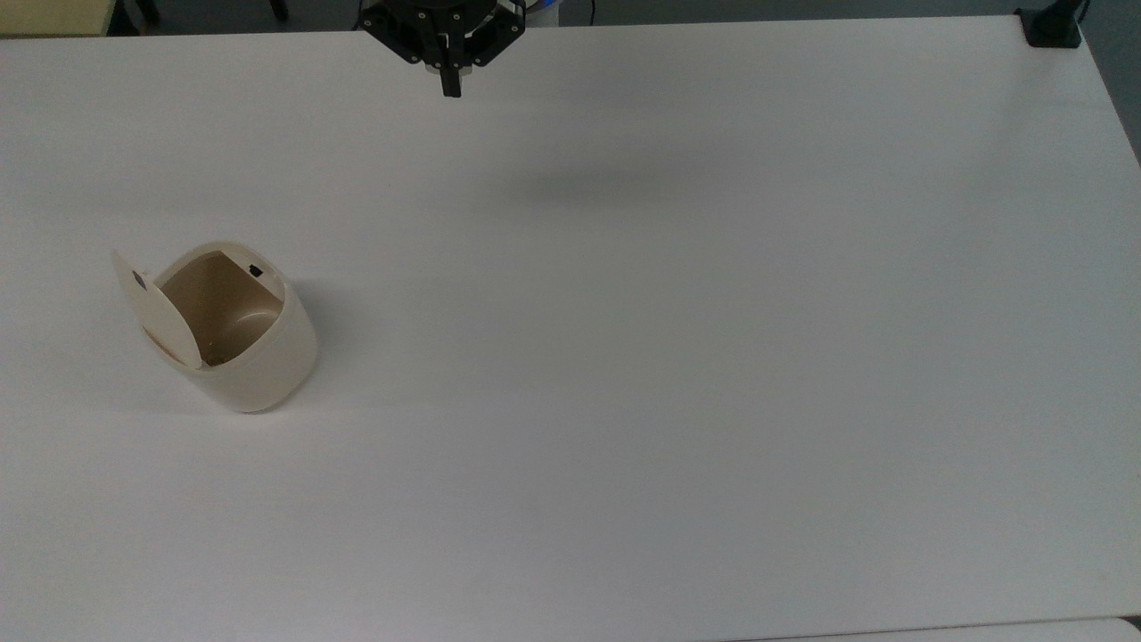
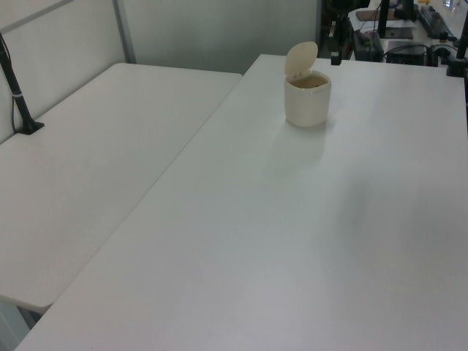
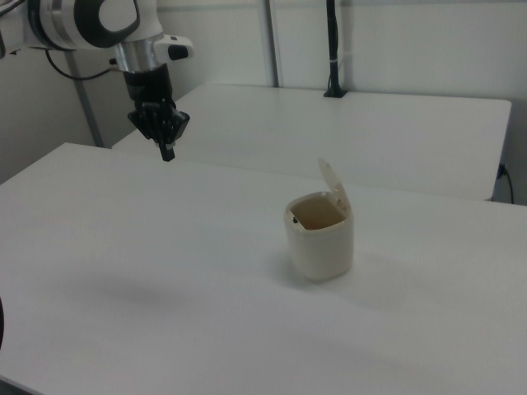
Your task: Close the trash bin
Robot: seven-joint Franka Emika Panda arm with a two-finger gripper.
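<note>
The trash bin [image 1: 254,366] is a small cream-beige tub on the white table, at the top view's left. Its round lid [image 1: 156,308] stands up, swung open on the hinge side, and the tan-brown inside shows. In the left view the trash bin [image 2: 307,102] sits at the far end of the table with the lid [image 2: 300,58] raised. In the right view the trash bin [image 3: 321,247] stands mid-table with the lid [image 3: 333,188] up. My gripper [image 1: 451,87] hangs high over the table's far edge, fingers shut together, holding nothing, well away from the bin; in the right view the gripper [image 3: 167,151] is at upper left.
The white table [image 1: 677,357] stretches wide around the bin. A black clamp [image 1: 1052,27] sits at the top view's upper right corner. A second white table [image 2: 95,161] adjoins on the left view's left, with a black post [image 2: 18,102].
</note>
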